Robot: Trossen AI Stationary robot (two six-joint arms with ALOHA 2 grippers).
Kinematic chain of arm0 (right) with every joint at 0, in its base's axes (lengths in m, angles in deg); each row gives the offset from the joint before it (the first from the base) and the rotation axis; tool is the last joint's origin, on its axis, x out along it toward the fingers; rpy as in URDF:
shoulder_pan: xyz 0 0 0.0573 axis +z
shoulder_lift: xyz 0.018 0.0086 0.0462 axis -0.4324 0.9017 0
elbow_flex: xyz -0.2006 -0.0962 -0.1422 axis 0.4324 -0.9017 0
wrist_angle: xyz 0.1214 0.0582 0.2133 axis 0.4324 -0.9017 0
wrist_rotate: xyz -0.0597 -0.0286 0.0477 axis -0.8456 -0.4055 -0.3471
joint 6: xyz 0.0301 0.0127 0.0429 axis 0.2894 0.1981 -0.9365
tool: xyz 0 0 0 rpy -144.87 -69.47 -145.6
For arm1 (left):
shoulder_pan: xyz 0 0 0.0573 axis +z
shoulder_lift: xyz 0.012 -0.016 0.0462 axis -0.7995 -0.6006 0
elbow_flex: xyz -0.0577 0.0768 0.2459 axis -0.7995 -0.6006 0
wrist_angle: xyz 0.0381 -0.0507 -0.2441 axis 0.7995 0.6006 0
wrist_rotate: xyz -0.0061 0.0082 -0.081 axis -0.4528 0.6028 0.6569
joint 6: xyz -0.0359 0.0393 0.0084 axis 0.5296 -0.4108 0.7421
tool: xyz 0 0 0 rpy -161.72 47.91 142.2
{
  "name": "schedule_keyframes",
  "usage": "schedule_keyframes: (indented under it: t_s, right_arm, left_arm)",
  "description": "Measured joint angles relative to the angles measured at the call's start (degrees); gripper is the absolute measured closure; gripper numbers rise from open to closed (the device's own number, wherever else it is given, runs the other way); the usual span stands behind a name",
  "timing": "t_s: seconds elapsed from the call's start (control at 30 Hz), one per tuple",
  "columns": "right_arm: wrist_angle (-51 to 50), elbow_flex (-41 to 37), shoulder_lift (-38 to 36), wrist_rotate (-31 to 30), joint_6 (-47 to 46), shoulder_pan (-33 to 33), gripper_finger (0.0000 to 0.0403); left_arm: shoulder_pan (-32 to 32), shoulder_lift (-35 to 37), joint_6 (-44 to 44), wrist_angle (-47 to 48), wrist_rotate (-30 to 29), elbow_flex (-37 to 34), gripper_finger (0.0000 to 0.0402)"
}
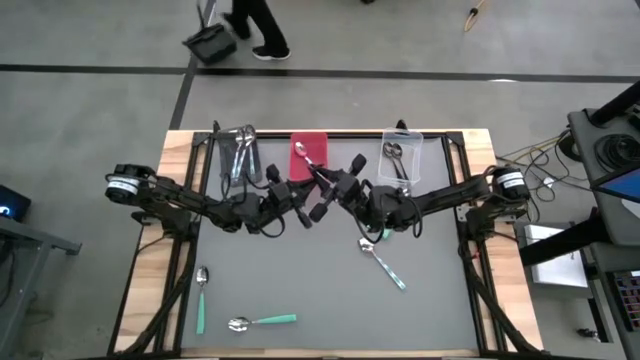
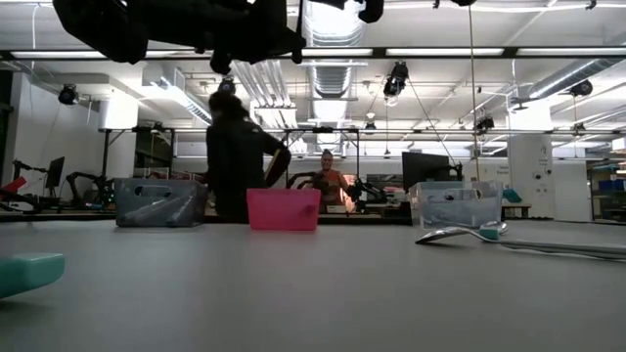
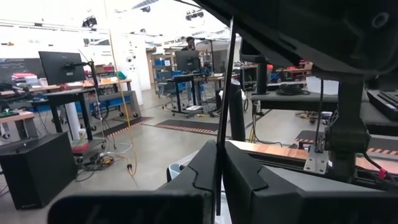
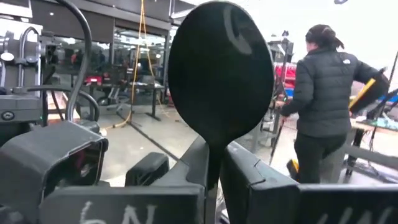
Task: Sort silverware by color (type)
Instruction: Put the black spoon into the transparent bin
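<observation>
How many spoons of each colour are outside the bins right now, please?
Teal-handled spoons on the mat: 4
Black spoon, held by left gripper and right gripper above the mat: 1
Total: 5

Arms (image 1: 310, 200) crowding mid-table; front free.

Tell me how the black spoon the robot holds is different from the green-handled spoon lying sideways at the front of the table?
The black spoon is black all over; the green-handled spoon has a silver bowl and teal handle. The black spoon is held up in the right gripper, near the left gripper; the green-handled spoon lies flat on the table, untouched. Both are small spoons.
</observation>
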Motion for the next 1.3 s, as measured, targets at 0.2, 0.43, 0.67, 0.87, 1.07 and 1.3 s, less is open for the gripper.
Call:
schedule_keyframes:
  t_s: [0.2,0.43,0.67,0.87,1.07,1.3]
  right_arm:
    - [-10.7,0.1,-4.4,-3.3,-5.6,-0.7,0.0391]
    - [-30.5,1.2,-10.4,-3.1,-15.3,-3.1,0.0391]
    - [-69.3,14.0,-12.2,1.3,-31.5,-10.8,0.0391]
    - [-89.9,21.5,-11.0,12.4,-38.0,-20.5,0.0391]
    - [-98.0,21.5,-10.2,25.9,-40.7,-31.7,0.0391]
    - [-105.5,21.3,-7.2,40.3,-42.1,-43.0,0.0391]
  left_arm:
    - [0.0,-0.1,-0.6,0.4,-0.8,-0.1,0.0373]
    - [0.0,0.0,-2.8,0.4,-0.3,-0.2,0.032]
    - [-0.1,1.7,-6.1,2.6,-0.2,-0.2,0.0293]
    - [-0.1,6.1,-9.0,5.3,-0.2,-0.2,0.0294]
    - [0.1,13.4,-14.3,9.9,-0.3,-1.1,0.0297]
    - [0.6,20.5,-21.1,14.5,-5.0,-1.9,0.0297]
